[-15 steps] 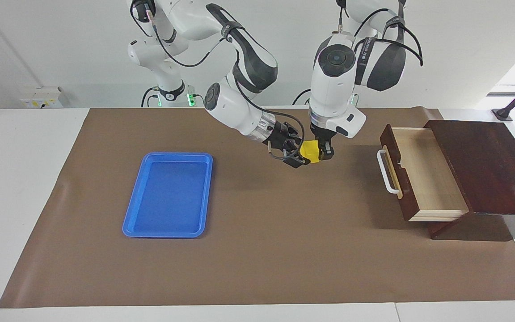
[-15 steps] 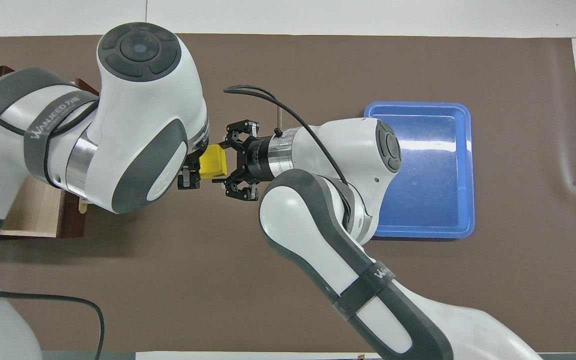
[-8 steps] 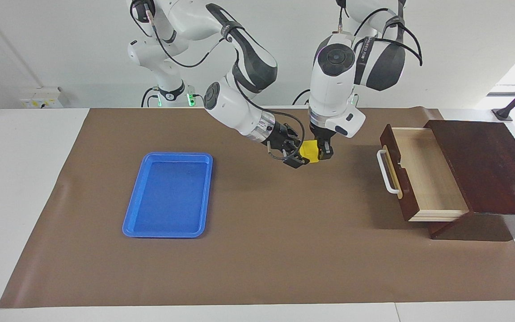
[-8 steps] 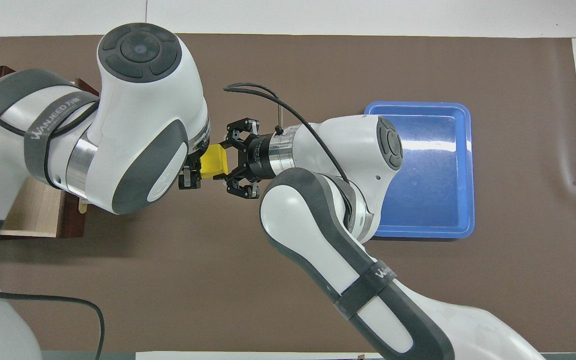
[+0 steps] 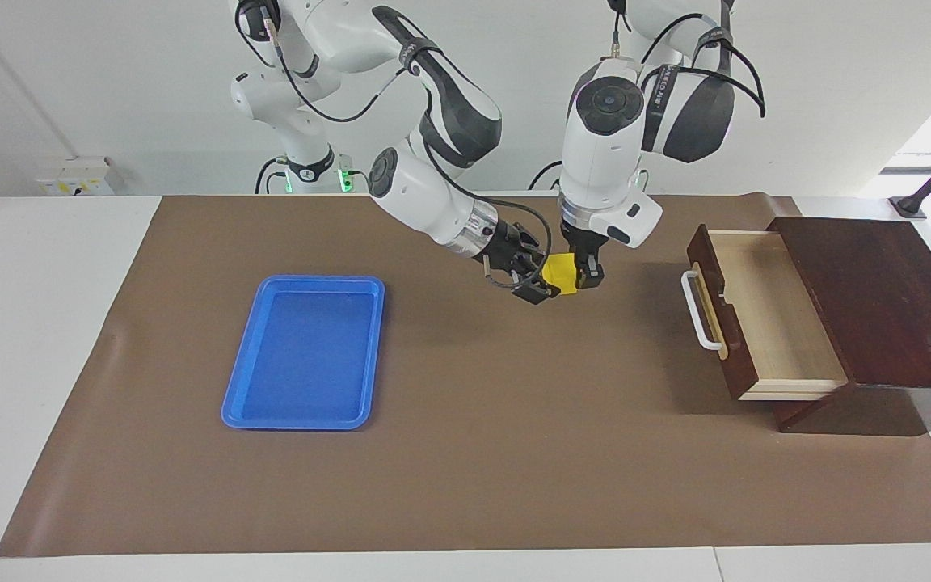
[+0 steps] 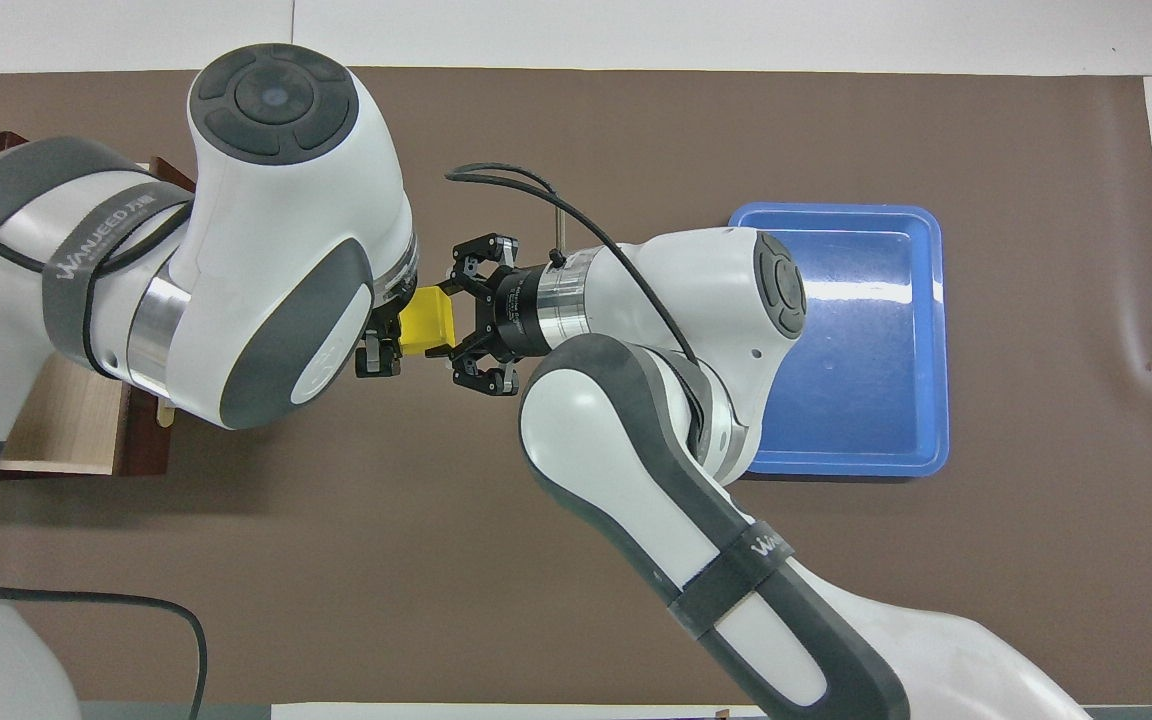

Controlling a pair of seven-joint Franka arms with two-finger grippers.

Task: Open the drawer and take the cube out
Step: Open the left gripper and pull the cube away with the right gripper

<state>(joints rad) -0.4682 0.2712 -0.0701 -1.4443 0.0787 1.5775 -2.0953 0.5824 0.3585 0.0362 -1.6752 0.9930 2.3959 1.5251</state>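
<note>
1. The brown mat [image 5: 465,485] covers most of the white table [image 5: 37,323], and everything named here sits on or over it.
2. The dark wooden box [image 5: 878,299] stands at the left arm's end of the table. Its top is a deep reddish brown.
3. The drawer [image 5: 764,315] is pulled out of the box toward the middle of the mat. It has a dark brown front, a white bar handle [image 5: 698,311] on a tan strip, and a pale wood inside that shows nothing in it.
4. The blue tray [image 5: 304,352] lies flat toward the right arm's end of the table, well apart from the drawer.
5. The left gripper [image 5: 580,275] points down over the middle of the mat, between tray and drawer, its fingers clamped on the cube.
6. The right gripper [image 5: 542,281] comes in slantwise from the tray's side, and its fingers also grip the cube.
7. The cube [image 5: 561,273] is small, bright yellow and solid, held up off the mat between the two grippers.
8. A dark band on each arm carries the light lettering "WANJEED".
</note>
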